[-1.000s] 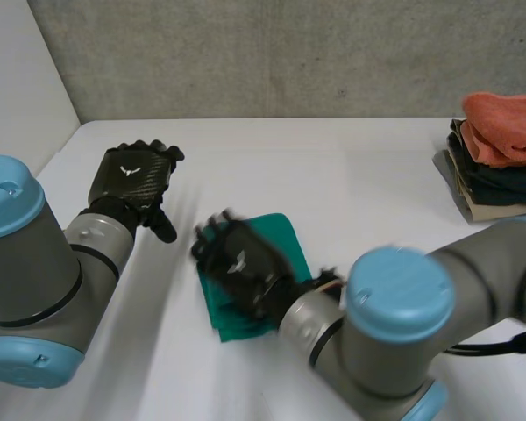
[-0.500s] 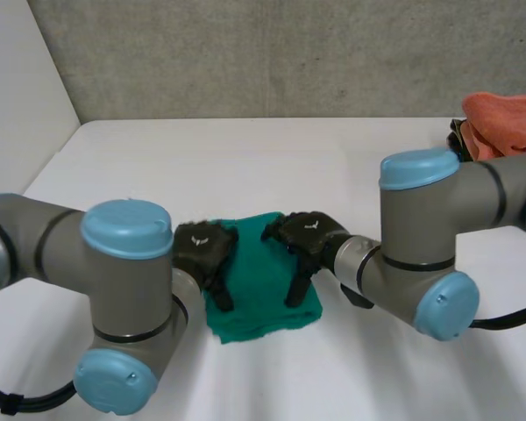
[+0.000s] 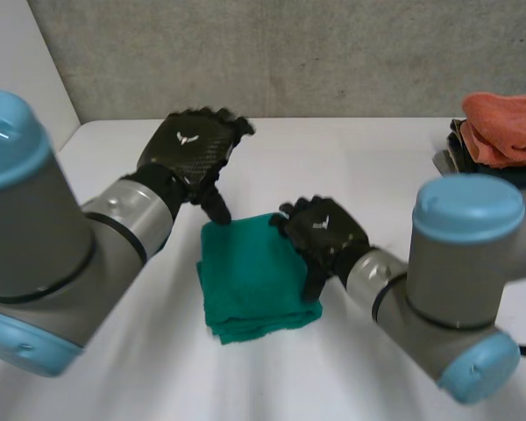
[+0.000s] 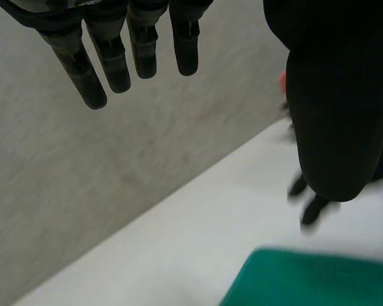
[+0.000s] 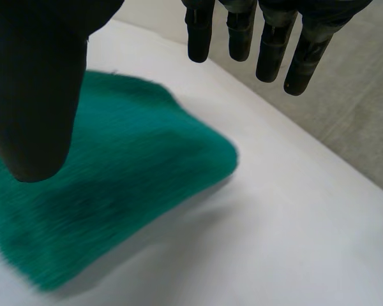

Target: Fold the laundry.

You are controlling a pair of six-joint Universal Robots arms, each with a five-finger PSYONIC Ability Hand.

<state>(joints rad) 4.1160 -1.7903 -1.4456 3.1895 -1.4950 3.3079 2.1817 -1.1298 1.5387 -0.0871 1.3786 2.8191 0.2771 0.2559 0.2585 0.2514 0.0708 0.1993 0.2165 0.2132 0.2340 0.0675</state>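
While the left robot hand (image 3: 188, 153) hangs spread at upper left, the right robot hand (image 3: 326, 235) spreads at centre. Neither grips the green cloth (image 3: 250, 281).

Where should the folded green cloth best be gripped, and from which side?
The green cloth: likely its right edge, approached from the right by the open right hand beside it; it lies flat in layers, so fingers above and thumb below could pinch them.

One green cloth (image 3: 250, 281), one stack of folded laundry (image 3: 495, 153), one table (image 3: 351, 158).
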